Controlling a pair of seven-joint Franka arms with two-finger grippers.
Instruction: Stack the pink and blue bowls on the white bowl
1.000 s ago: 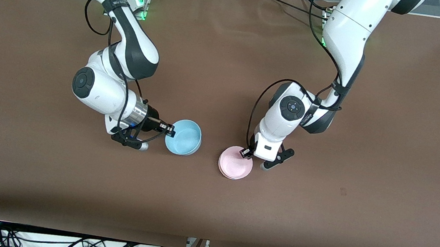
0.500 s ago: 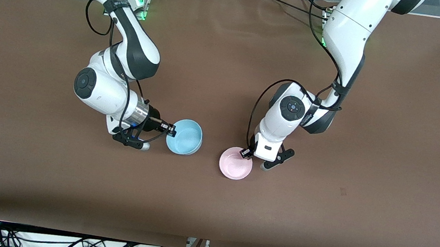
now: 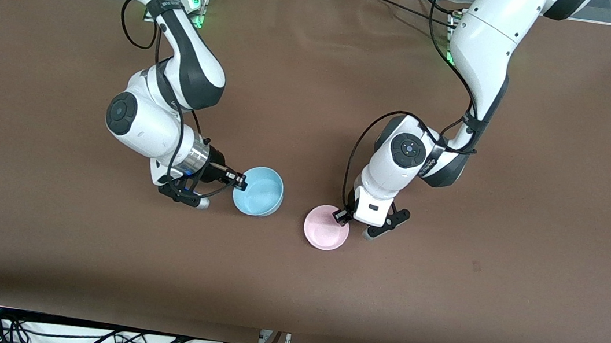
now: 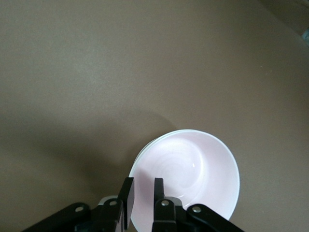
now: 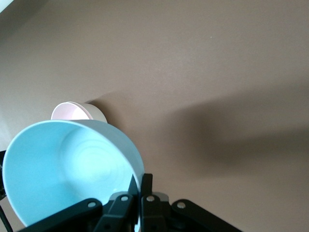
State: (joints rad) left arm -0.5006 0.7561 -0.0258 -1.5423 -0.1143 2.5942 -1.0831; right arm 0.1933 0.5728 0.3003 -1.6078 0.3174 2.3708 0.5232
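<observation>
The pink bowl (image 3: 325,235) sits nested in the white bowl, which shows only as a thin pale edge (image 4: 150,144) under the pink rim and as a pale outer wall (image 5: 98,115). My left gripper (image 3: 344,216) is at the pink bowl's rim. In the left wrist view its fingers (image 4: 143,193) stand a little apart on either side of the rim of the pink bowl (image 4: 193,179). My right gripper (image 3: 240,182) is shut on the rim of the blue bowl (image 3: 259,191) and holds it tilted above the table beside the stack. Both also show in the right wrist view: the gripper (image 5: 139,186) and the blue bowl (image 5: 63,169).
The brown table cloth (image 3: 440,304) spreads all round the bowls. Cables (image 3: 87,337) lie below the table's front edge.
The pink bowl has dropped from a tilted, offset seat to lie level in the white bowl. My right gripper has carried the blue bowl slightly toward the stack.
</observation>
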